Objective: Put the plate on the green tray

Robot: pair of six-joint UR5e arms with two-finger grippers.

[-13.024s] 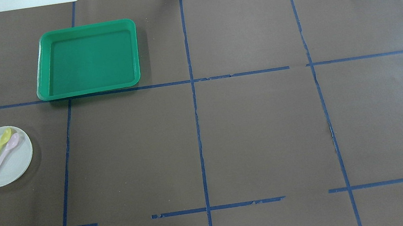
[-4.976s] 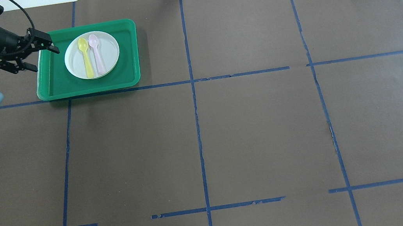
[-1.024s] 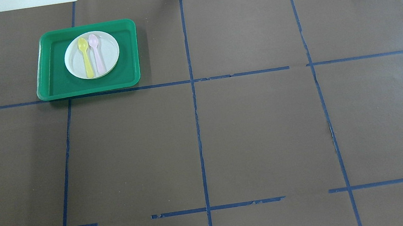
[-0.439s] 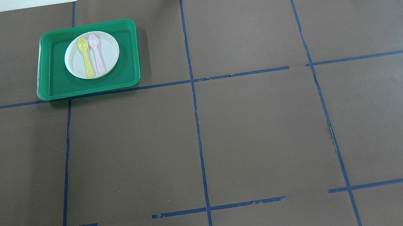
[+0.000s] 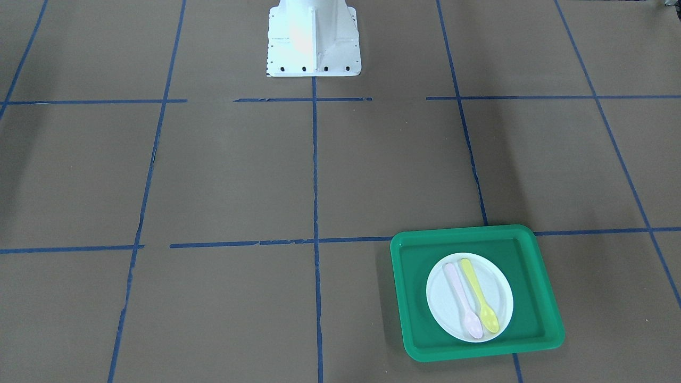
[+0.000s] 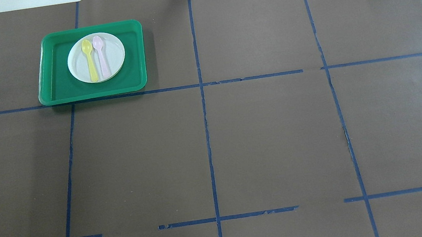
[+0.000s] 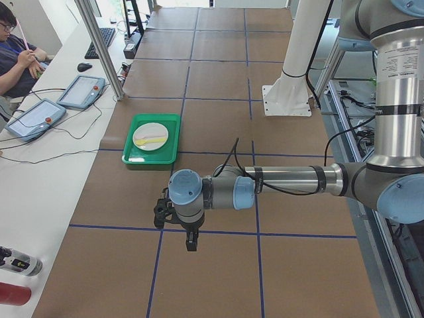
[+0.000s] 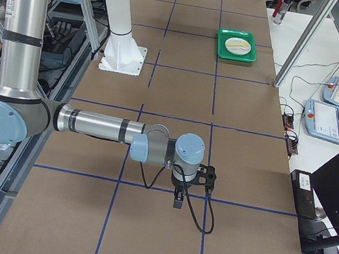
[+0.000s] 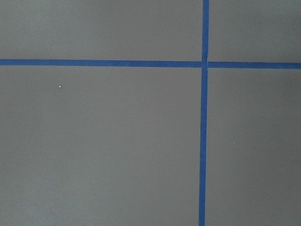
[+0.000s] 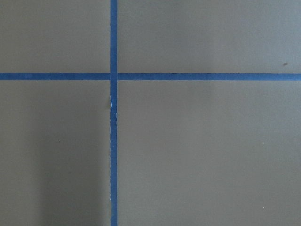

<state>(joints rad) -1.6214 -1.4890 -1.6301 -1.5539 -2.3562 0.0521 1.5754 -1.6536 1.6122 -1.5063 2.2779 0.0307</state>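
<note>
The white plate lies flat inside the green tray at the table's far left. It carries a yellow spoon and a pink spoon. In the front-facing view the plate and the tray are at the lower right. My left gripper hangs above the table, well away from the tray. My right gripper hangs over the table's other end. Both show only in the side views, and both are open. The wrist views show only brown paper and blue tape.
The robot's white base stands at the table's near edge. Blue tape lines cross the brown paper. An operator sits beyond the far edge, with tablets and cables on the white desk.
The plate with its spoons has gone from the table's left side onto the green tray. My left arm, by the tray five seconds ago, has left the overhead view. Nothing moved in the last second.
</note>
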